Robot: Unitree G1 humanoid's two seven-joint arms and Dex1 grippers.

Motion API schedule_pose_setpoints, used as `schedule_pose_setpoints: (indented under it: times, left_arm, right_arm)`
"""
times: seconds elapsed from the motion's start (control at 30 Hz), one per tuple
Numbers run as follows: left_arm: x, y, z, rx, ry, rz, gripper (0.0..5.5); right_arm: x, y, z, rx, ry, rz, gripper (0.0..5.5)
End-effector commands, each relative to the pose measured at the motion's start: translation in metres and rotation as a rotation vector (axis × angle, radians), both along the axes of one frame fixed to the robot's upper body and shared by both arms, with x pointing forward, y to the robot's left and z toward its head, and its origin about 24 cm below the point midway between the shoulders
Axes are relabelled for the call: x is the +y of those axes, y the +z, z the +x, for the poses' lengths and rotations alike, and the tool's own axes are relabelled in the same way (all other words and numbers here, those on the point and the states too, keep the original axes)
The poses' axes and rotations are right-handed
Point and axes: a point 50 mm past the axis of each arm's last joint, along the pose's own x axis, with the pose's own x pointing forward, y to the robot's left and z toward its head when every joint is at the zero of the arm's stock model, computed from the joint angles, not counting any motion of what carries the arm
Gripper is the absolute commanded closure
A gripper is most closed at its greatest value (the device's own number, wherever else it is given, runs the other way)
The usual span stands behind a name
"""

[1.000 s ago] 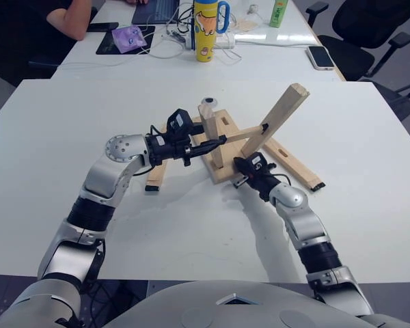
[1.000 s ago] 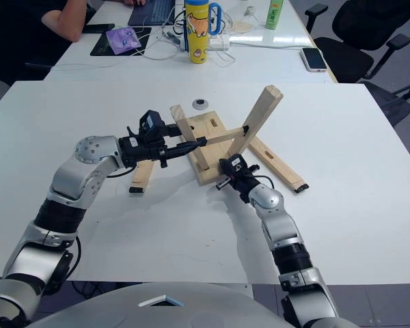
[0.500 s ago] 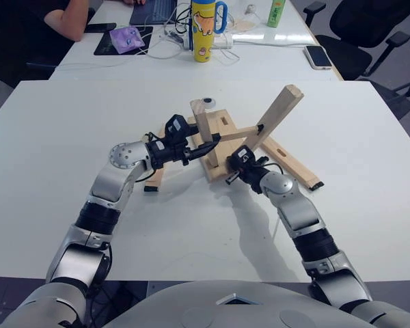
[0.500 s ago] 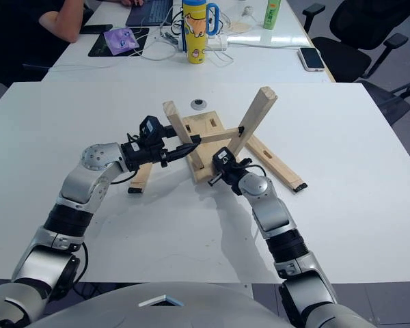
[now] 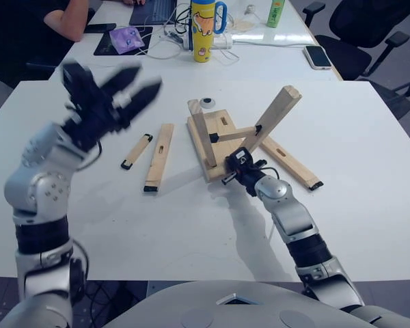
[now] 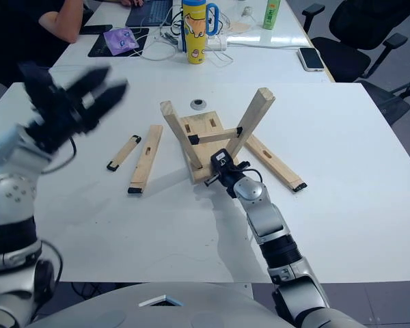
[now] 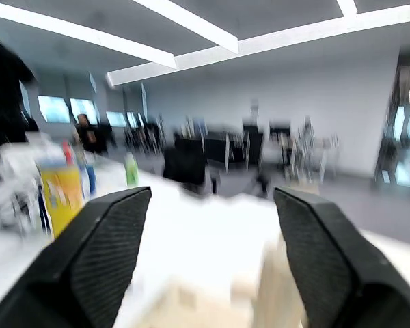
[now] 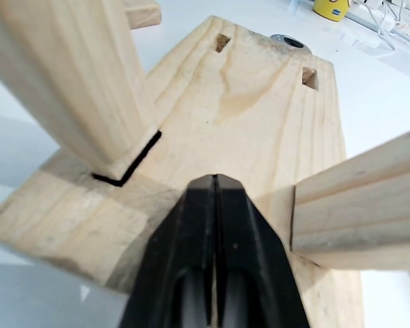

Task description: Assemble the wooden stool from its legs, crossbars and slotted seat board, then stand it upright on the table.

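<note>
The pale wooden slotted seat board [image 8: 260, 89] lies mid-table, with two pale wooden legs [image 5: 277, 116] leaning in it. The right gripper [image 8: 215, 205], pinched together, presses its near edge. The left gripper [image 5: 113, 83] hangs wide apart, high left. A push could topple the legs.

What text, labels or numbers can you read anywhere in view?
No text is readable.
mug: print too small to read.
bottle: label too small to read.
pouch: print too small to read.
seat board: no lettering.
</note>
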Motion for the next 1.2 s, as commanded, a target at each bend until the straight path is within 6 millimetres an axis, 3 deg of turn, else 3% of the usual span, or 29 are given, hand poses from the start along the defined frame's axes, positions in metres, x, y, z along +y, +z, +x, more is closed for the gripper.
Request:
schedule_pose_setpoints:
  times: [0.03, 0.1, 0.23, 0.3, 0.33, 0.37, 0.4, 0.47, 0.5, 0.53, 0.57, 0.6, 0.73, 0.9, 1.0, 1.2]
  left_arm:
    - [-0.036, 0.062, 0.01, -0.149, -0.01, -0.227, 2.95]
    - [-0.05, 0.078, 0.01, -0.176, -0.013, -0.279, 3.28]
    - [-0.046, 0.121, -0.008, -0.311, -0.063, -0.413, 3.88]
    - [-0.055, 0.116, -0.003, -0.245, -0.101, -0.362, 4.24]
    - [-0.065, 0.101, 0.002, -0.174, -0.123, -0.312, 4.41]
    - [-0.079, 0.072, 0.008, -0.044, -0.147, -0.267, 4.6]
    - [-0.096, 0.033, 0.009, 0.109, -0.195, -0.142, 4.74]
    - [-0.121, -0.066, -0.006, 0.475, -0.25, 0.215, 5.1]
    - [-0.116, -0.109, -0.016, 0.638, -0.212, 0.349, 5.24]
    - [-0.107, -0.137, -0.026, 0.744, -0.185, 0.443, 5.42]
    - [-0.095, -0.153, -0.028, 0.778, -0.116, 0.527, 5.49]
    - [-0.089, -0.154, -0.025, 0.766, -0.074, 0.534, 5.49]
    - [-0.103, -0.087, 0.005, 0.449, -0.03, 0.309, 5.49]
    - [-0.111, -0.011, 0.0, 0.086, -0.086, 0.043, 5.49]
    - [-0.094, 0.028, -0.001, -0.079, -0.028, -0.033, 5.49]
    - [-0.04, 0.097, 0.012, -0.311, 0.221, -0.13, 5.49]
  right_arm:
    - [-0.005, -0.07, -0.047, 0.381, -0.012, -0.053, 5.5]
    - [-0.004, -0.071, -0.045, 0.379, 0.002, -0.062, 5.5]
    - [-0.001, -0.071, -0.044, 0.374, 0.031, -0.069, 5.5]
    - [0.001, -0.072, -0.045, 0.375, 0.032, -0.068, 5.5]
    - [0.002, -0.072, -0.046, 0.375, 0.033, -0.068, 5.5]
    - [0.003, -0.072, -0.046, 0.373, 0.041, -0.071, 5.5]
    - [0.005, -0.072, -0.045, 0.37, 0.053, -0.073, 5.5]
    - [0.008, -0.069, -0.042, 0.357, 0.075, -0.077, 5.5]
    - [0.01, -0.066, -0.04, 0.349, 0.079, -0.073, 5.5]
    - [0.012, -0.064, -0.037, 0.339, 0.085, -0.073, 5.5]
    - [0.012, -0.062, -0.035, 0.332, 0.088, -0.074, 5.5]
    - [0.012, -0.061, -0.034, 0.328, 0.089, -0.074, 5.5]
    - [0.01, -0.062, -0.034, 0.33, 0.084, -0.077, 5.5]
    - [0.008, -0.066, -0.035, 0.343, 0.088, -0.087, 5.5]
    - [0.008, -0.068, -0.036, 0.347, 0.088, -0.091, 5.5]
    - [0.007, -0.07, -0.037, 0.352, 0.094, -0.098, 5.5]
